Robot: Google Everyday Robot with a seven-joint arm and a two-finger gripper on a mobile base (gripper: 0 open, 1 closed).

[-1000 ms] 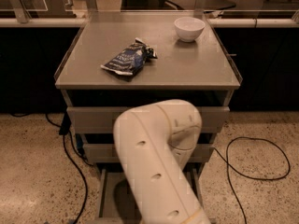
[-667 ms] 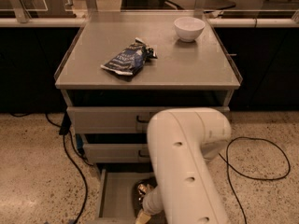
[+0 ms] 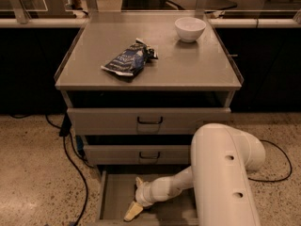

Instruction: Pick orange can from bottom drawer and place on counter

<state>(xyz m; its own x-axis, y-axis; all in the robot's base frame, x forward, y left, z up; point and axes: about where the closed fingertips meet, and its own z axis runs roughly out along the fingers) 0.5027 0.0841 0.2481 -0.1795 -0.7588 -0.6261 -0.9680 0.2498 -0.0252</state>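
Observation:
The bottom drawer is pulled out at floor level, with a plain grey floor. My white arm reaches down from the right into it. My gripper is low inside the drawer near its middle. Its cream fingertips stand apart, so it is open. The orange can is hidden, with my wrist and gripper over the spot where it lay. The counter is the flat grey cabinet top above the drawers.
A dark blue snack bag lies at the counter's left middle. A white bowl stands at its back right. Two shut upper drawers with black handles sit above. Black cables run over the speckled floor on both sides.
My arm has swung right and lower, and my gripper has shifted within the bottom drawer. The orange can, visible in the drawer a moment ago, is now covered by the gripper.

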